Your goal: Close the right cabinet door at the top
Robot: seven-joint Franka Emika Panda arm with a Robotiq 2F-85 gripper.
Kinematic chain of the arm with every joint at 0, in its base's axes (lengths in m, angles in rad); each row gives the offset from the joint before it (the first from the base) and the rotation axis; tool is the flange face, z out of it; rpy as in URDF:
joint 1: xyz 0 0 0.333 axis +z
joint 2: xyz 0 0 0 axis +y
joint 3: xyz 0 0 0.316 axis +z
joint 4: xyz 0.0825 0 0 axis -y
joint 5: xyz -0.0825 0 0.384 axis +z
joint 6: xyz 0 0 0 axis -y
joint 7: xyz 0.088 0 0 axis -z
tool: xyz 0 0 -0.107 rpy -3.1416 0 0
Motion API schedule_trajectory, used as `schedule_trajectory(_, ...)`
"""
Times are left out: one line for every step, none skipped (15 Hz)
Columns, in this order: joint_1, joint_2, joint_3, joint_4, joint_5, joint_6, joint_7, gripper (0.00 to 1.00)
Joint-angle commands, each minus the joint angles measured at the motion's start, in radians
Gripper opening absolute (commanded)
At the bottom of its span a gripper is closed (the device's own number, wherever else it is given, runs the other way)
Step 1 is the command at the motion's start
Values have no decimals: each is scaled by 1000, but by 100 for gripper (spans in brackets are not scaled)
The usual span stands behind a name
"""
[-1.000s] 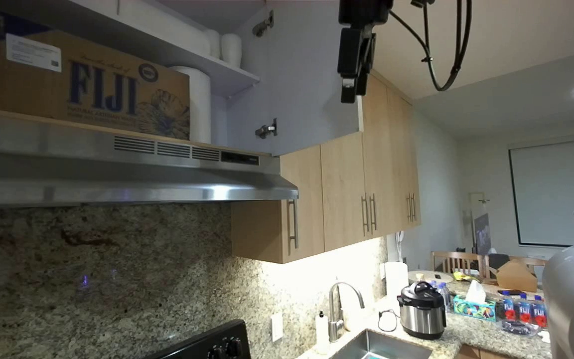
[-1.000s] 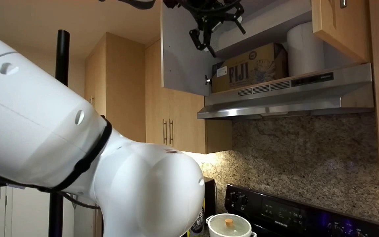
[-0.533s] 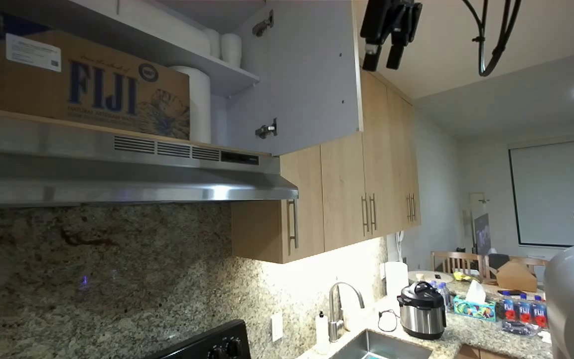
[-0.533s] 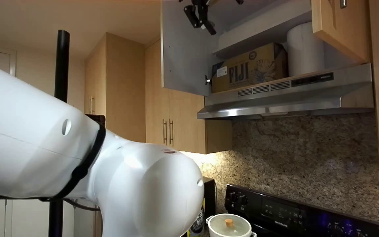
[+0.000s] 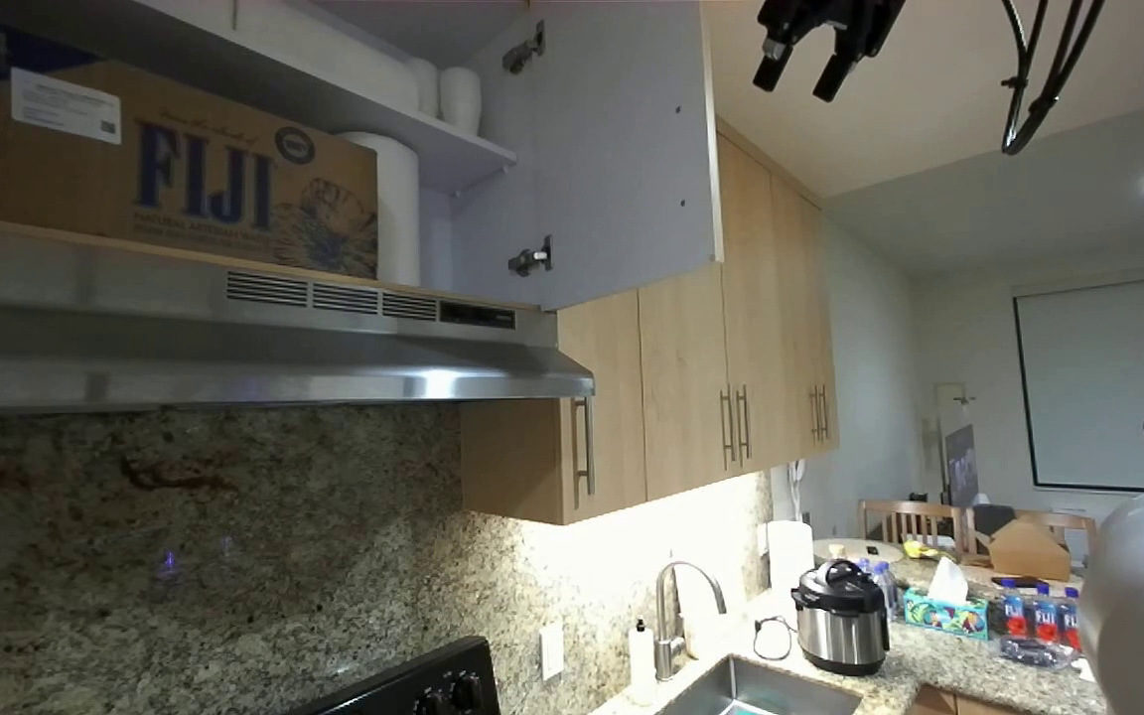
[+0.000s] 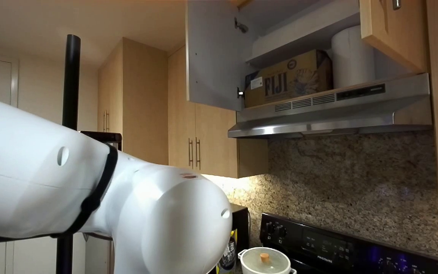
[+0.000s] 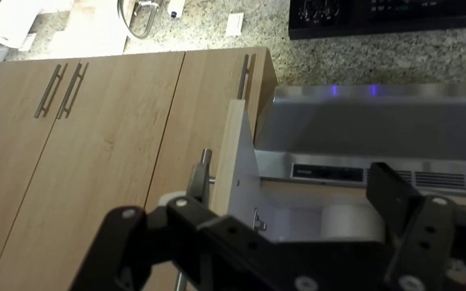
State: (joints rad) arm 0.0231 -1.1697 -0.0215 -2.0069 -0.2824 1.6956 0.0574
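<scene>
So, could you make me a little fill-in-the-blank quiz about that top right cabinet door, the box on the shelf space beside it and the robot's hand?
1. The right cabinet door is ____, not closed.
2. In an exterior view, that door's inner side shows exactly ____ metal hinges.
3. The name in large blue letters on the cardboard box is ____.
4. The fingers of the hand stand not together but ____.

Missing words: open; two; FIJI; apart.

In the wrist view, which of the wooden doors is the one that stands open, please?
The right door, above the hood: it juts out, its pale inner face showing. The long doors beside it lie flat, shut.
</scene>
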Motion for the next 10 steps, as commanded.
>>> schedule_trajectory(-33, -4, -48, -27, 23, 120, 15, 100)
schedule_trajectory(-34, -1, -59, -32, 26, 145, 5, 100)
schedule_trajectory(-31, 2, -74, -35, 30, 164, -9, 100)
schedule_trajectory(-29, 7, -87, -36, 33, 180, -18, 100)
schedule_trajectory(-25, 14, -102, -35, 39, 191, -27, 100)
schedule_trajectory(-17, 28, -118, -29, 45, 199, -42, 100)
schedule_trajectory(-9, 40, -135, -24, 53, 201, -58, 100)
schedule_trajectory(3, 65, -154, -5, 63, 194, -87, 100)
schedule_trajectory(11, 79, -171, 6, 75, 189, -109, 100)
schedule_trajectory(27, 104, -192, 26, 91, 178, -141, 100)
